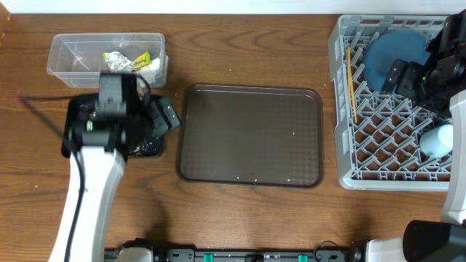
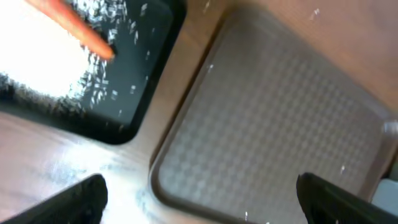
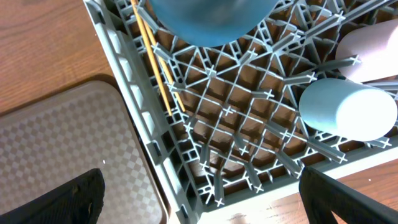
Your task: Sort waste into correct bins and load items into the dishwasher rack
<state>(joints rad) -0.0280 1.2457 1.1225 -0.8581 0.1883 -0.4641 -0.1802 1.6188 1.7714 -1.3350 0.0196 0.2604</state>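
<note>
The black tray (image 2: 149,68) holds a heap of white rice (image 2: 37,62) and the orange carrot (image 2: 81,28); in the overhead view it (image 1: 149,149) is mostly hidden under my left arm. My left gripper (image 2: 199,199) is open and empty above the gap between that tray and the brown tray, and it also shows in the overhead view (image 1: 164,116). The clear tub (image 1: 73,51) holds the silver wrapper (image 1: 127,60). The grey rack (image 1: 342,109) holds the dark blue dish (image 1: 393,54), chopsticks (image 3: 152,56) and light blue cup (image 3: 348,109). My right gripper (image 3: 202,193) is open and empty over the rack.
The dark brown serving tray (image 1: 251,135) lies between the black tray and the rack, with a few stray specks on it. A pale rounded object (image 3: 373,43) lies next to the cup; I cannot tell whether it is the small bowl.
</note>
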